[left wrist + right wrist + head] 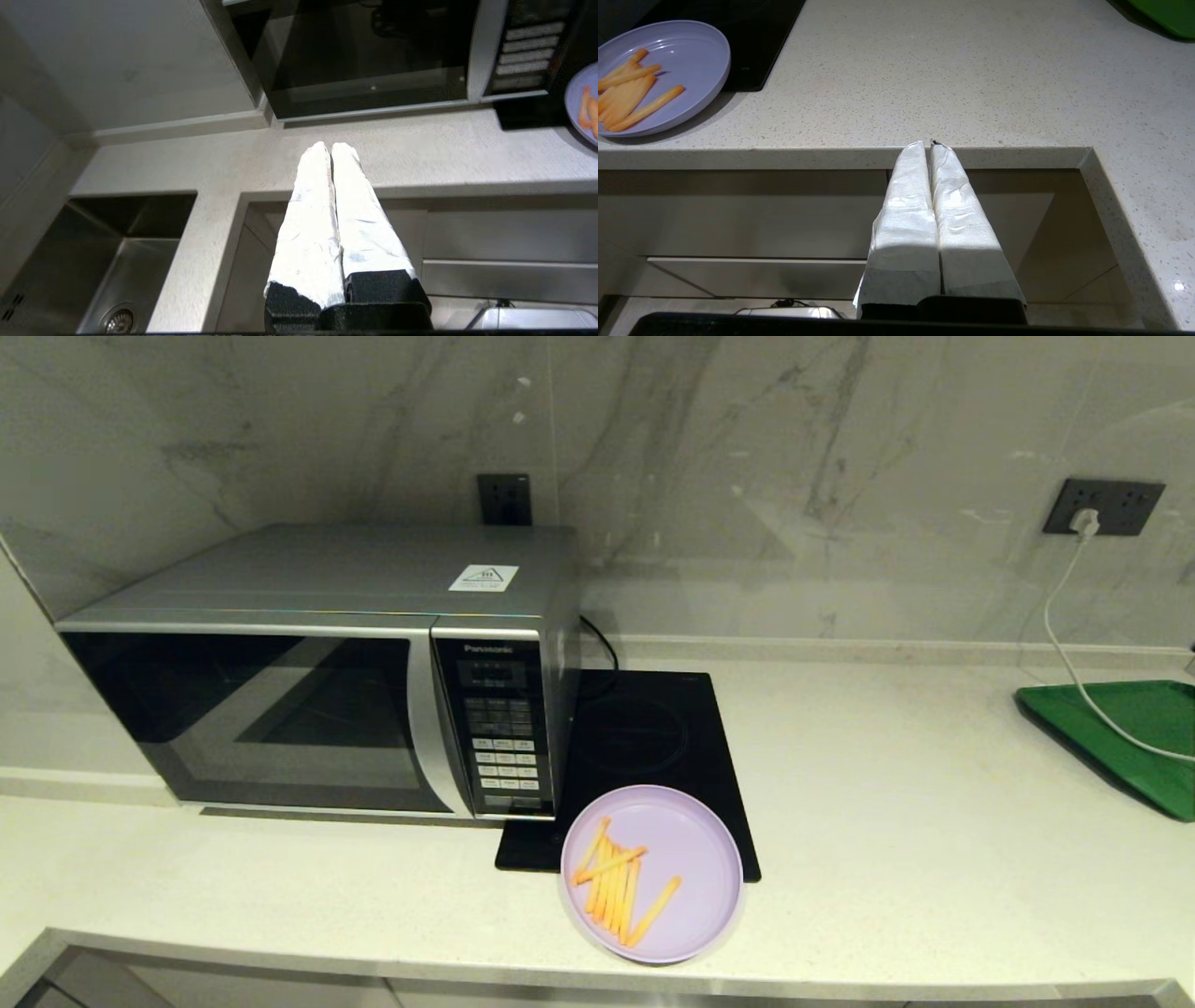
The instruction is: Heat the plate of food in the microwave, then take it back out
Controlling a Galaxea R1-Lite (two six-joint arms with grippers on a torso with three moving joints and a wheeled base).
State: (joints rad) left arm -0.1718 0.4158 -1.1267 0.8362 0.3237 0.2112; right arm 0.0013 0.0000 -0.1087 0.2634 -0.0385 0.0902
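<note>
The lilac plate of food (651,873) with orange-yellow fries lies near the counter's front edge, partly on the black hob. It also shows as the plate (663,74) in the right wrist view and as a sliver of plate (584,105) in the left wrist view. The silver Panasonic microwave (317,672) stands at the left, its dark door closed; the door (364,56) fills the left wrist view's top. My left gripper (331,145) is shut and empty, high above the counter edge in front of the microwave. My right gripper (928,143) is shut and empty, at the counter edge right of the plate. Neither arm shows in the head view.
A flat black induction hob (644,747) lies right of the microwave. A green tray (1130,737) sits at the far right with a white cable (1074,653) running to a wall socket. A steel sink (93,261) lies left of the microwave.
</note>
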